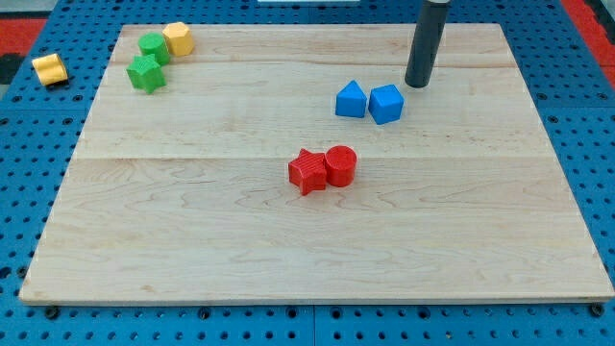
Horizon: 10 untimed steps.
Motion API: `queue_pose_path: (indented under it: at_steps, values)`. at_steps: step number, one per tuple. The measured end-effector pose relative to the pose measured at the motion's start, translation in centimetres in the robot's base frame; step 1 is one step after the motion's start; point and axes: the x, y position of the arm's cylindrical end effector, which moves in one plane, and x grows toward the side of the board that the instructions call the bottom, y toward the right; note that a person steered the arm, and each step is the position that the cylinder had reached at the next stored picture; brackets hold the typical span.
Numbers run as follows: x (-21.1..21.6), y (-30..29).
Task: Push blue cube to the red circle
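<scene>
No brand, label or writing can be read anywhere in the view. The blue cube (386,104) is a small, solid, matte block of even bright blue, seen corner-on so that its top face and two side faces show; it sits on the pale wooden tabletop (192,231) in the upper right part of the board, touching or just beside a second blue block (352,100) with a peaked, wedge-like top on the view's left of it. The arm carries no pincer, so nothing is open, closed or held: it ends in a straight dark rod, and my tip (416,86) stands on the tabletop just beside the blue cube, toward the view's top right of it, with a thin gap that I cannot tell is closed or not. The red circle (341,164), a short red cylinder, lies near the middle of the board, toward the view's bottom and slightly left of the blue cube, and touches a red star (307,172) on its left. In the upper left corner a green cylinder (154,47), a green star (146,74) and a yellow hexagonal block (178,38) sit clustered together. Another yellow block (49,69) lies off the board on the blue pegboard (38,192) at the view's left.
</scene>
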Motion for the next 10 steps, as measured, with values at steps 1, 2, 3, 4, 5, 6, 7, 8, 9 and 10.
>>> queue_pose_path:
  at_steps: [1, 2, 3, 4, 5, 6, 7, 8, 9, 10]
  values:
    - [2.6, -3.3]
    - [2.6, -3.4]
    - [2.5, -3.4]
    - [2.1, -3.4]
    - [1.4, -3.5]
    - [-0.4, -5.1]
    - [-2.5, -8.2]
    - [-2.9, -8.7]
    - [-2.1, -2.8]
    - [3.8, -4.6]
